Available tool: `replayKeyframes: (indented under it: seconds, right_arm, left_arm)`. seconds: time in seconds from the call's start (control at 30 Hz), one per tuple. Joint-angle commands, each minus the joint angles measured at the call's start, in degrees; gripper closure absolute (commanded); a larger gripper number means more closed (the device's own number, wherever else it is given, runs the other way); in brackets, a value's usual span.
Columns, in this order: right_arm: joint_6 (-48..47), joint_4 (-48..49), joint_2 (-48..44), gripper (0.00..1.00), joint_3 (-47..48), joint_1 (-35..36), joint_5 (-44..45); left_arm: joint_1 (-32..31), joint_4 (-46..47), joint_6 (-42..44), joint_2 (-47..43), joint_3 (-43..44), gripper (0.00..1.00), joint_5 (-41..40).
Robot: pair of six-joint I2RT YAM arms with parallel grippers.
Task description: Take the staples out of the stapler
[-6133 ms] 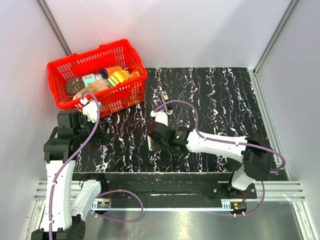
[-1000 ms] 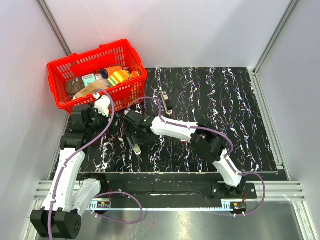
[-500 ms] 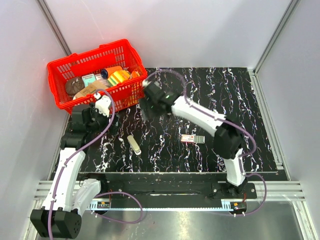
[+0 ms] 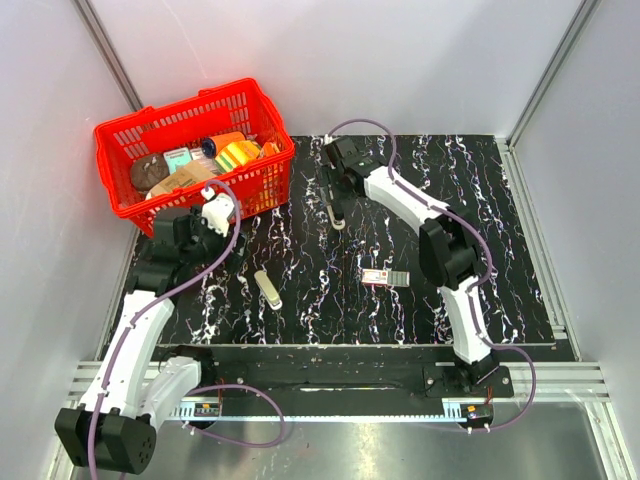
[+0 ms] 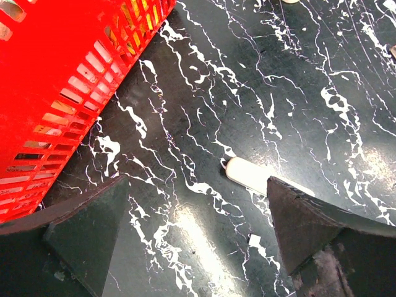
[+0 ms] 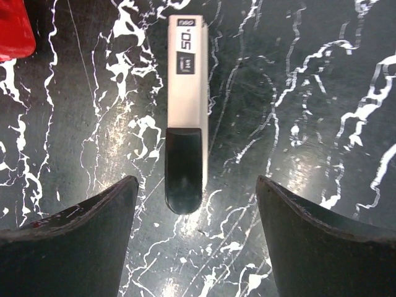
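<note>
Reaching up-left from an elbow right of centre in the top view, the right arm has its base at the lower right and its wrist over the upper middle of the tabletop [image 4: 470, 200], camera looking straight down. Right pincer [image 4: 337, 193] is released, jaws wide, nothing held. Its fingers [image 6: 74, 241] sit either side of the stapler [image 6: 184, 117] without touching it. Stapler lies flat on the tabletop, black end toward the bottom of the wrist frame, "50." label at the top.

Left arm rises along the left side and bends inward, wrist just in front of the red basket [image 4: 240, 190]. Left pincer [image 5: 197, 180] is also released and empty, above the tabletop. A white piece [image 5: 257, 175] lies below it, nearer the frame-right finger. A small flat pack [image 4: 385, 277] sits right of centre, well apart from the stapler.
</note>
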Motion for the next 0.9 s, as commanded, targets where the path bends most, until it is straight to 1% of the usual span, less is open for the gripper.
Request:
replayKeyframes:
  seconds: [0.0,0.13,0.23,0.47,0.53,0.6,0.73,0.8,0.87]
  right_arm:
    - [-1.5,3.2,2.0,0.19,4.0,0.5,-5.5]
    - [-0.5,3.1,4.5,0.26,4.6,0.5,-4.4]
    - [0.0,3.2,6.6,0.29,4.9,0.4,-3.7]
    - [0.5,3.8,8.1,0.48,4.9,0.4,-3.0]
    - [0.4,3.8,8.0,0.55,4.9,0.4,-3.1]
    - [0.9,3.8,7.5,0.66,4.9,0.4,-2.9]
    - [3.1,3.9,4.5,0.92,3.2,0.4,-3.3]
    - [5.2,4.8,0.5,0.98,0.0,0.4,-4.0]
    - [8.2,7.6,-5.0,1.00,-6.2,0.3,-5.0]
  left_arm:
    - [-0.1,2.1,1.7,0.1,-0.2,0.02,-1.1]
    - [-0.2,2.7,1.2,0.8,-0.4,0.02,-0.9]
    - [-0.5,2.8,1.3,1.1,-0.4,0.03,-1.2]
    - [-1.0,2.8,2.3,1.7,-0.8,0.02,-2.4]
    - [-1.7,3.4,1.5,2.2,-1.0,0.03,-3.7]
    - [-4.4,3.8,0.6,2.2,-0.8,0.03,-8.0]
    - [-9.9,4.0,0.0,3.0,-0.3,0.02,-10.7]
    - [-12.8,4.5,0.3,4.4,0.0,0.01,-12.2]
    - [-15.3,5.4,0.0,6.1,0.1,0.01,-12.1]
